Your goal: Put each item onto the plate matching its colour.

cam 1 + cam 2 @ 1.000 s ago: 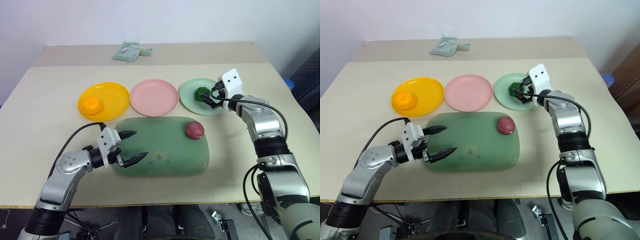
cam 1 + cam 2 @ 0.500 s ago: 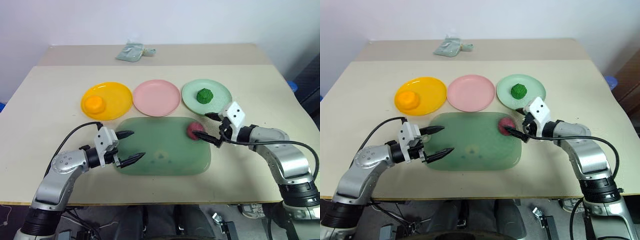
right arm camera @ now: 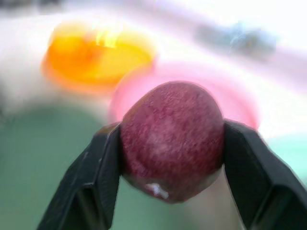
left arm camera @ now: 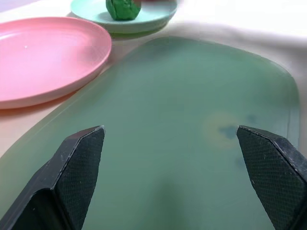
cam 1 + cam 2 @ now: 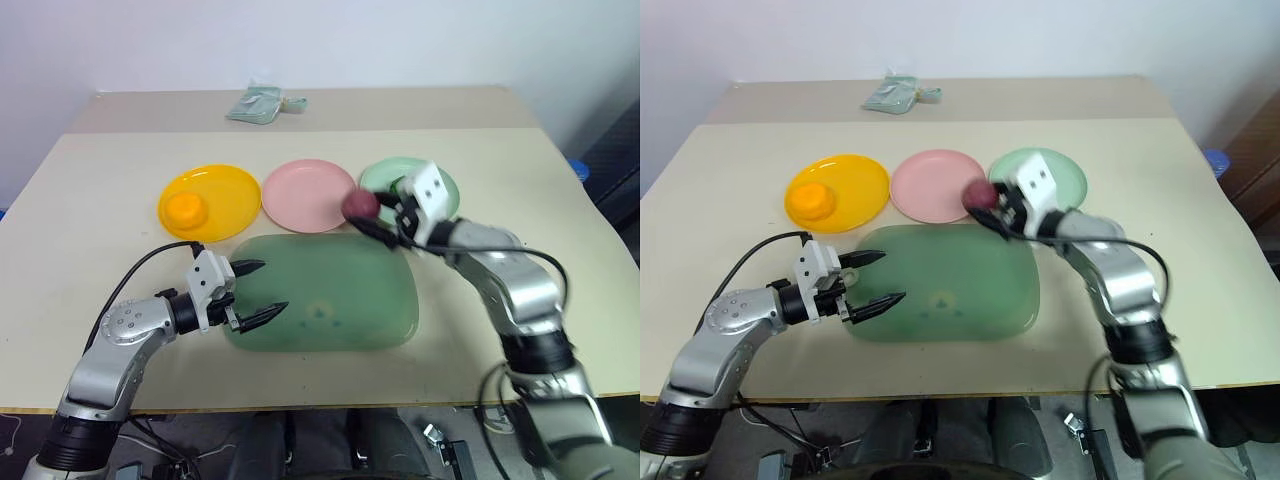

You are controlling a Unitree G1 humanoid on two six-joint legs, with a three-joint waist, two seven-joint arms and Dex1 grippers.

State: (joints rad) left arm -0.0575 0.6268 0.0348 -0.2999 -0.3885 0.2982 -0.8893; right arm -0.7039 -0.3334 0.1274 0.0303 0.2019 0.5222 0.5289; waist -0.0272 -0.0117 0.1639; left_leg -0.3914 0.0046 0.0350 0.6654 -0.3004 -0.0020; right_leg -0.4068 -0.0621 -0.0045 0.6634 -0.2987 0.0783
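Orange lump (image 5: 184,208) and green lump (image 4: 123,8) sit on matching plates; my right tool (image 5: 374,215) grips the maroon lump (image 5: 359,204) beside the bare pink plate (image 5: 305,195) at frame centre, left tool (image 5: 258,293) wide.

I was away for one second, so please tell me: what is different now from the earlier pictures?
The right hand left the dark green lump on the mint plate, closed on the maroon lump on the tray and carried it beside the pink plate. The left hand stayed open; the orange lump is unmoved.
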